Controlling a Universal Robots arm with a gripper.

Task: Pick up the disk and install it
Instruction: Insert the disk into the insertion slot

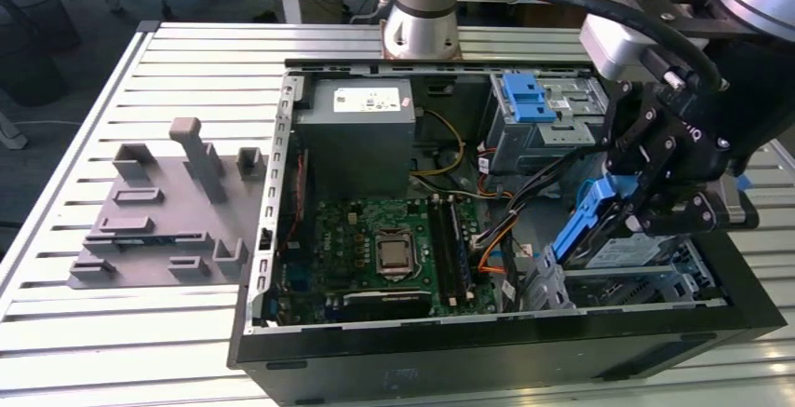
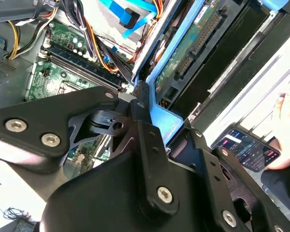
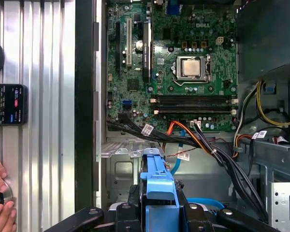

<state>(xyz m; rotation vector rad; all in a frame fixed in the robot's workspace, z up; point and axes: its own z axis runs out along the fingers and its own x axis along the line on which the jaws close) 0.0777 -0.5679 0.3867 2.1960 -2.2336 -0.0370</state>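
Note:
The disk point(image 1: 594, 230), a grey drive in a blue carrier frame, hangs tilted over the drive cage point(image 1: 646, 291) at the exterior view's right, near the front of the open computer case point(image 1: 497, 337). My gripper point(image 1: 640, 221) is shut on it from above. In the first wrist view the blue carrier of the disk point(image 3: 157, 186) sits between the black fingers of my gripper point(image 3: 158, 205). The second wrist view has one finger point(image 2: 142, 104) pressed against the disk point(image 2: 186, 50), whose green circuit board side faces the camera.
Inside the case are the motherboard point(image 1: 385, 249), a grey metal box point(image 1: 360, 123), a blue latch point(image 1: 528, 100) and loose cables point(image 3: 203, 145) by the cage. A grey fixture point(image 1: 162, 211) lies on the slatted table. A person's hand point(image 3: 0, 193) and a phone point(image 3: 7, 104) rest beside the case.

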